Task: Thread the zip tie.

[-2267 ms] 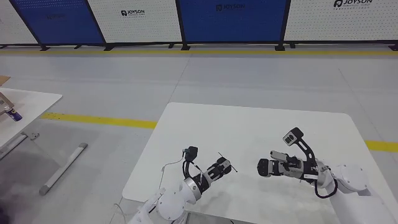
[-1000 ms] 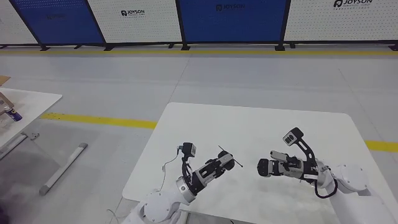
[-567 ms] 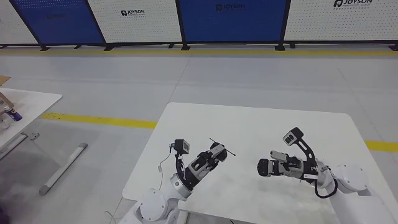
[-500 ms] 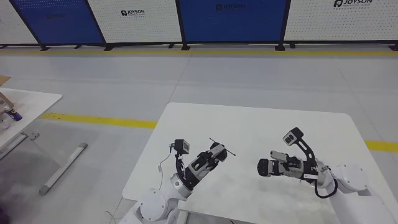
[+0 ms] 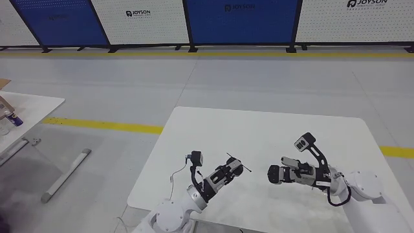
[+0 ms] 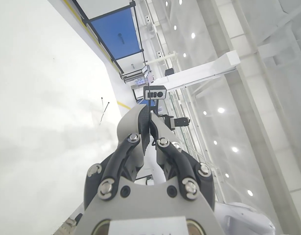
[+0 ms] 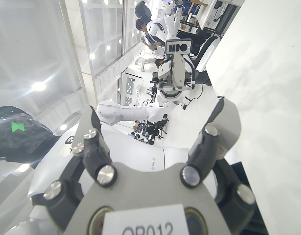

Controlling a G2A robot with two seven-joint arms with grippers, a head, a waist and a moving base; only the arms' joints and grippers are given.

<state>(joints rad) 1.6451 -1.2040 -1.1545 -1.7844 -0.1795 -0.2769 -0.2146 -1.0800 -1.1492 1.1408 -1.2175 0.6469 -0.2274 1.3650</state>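
My left gripper (image 5: 235,167) is shut on a thin black zip tie (image 5: 240,164) above the front left part of the white table (image 5: 272,129). In the left wrist view the zip tie (image 6: 149,99) stands straight out from between the pressed fingertips of the left gripper (image 6: 149,117). My right gripper (image 5: 272,174) hovers open a short way to the right, facing the left one with a gap between them. In the right wrist view the right gripper (image 7: 156,110) has its jaws spread wide with nothing between them, and the left gripper (image 7: 174,75) is seen head-on farther off.
Two more black zip ties (image 6: 104,112) lie loose on the table beyond the left gripper. The table's front edge runs just under both arms. Another table (image 5: 26,113) stands far off to the left.
Since half a second ago my left gripper has shifted a little to the right and nearer the table's front edge, still holding the zip tie. The right arm has kept still.
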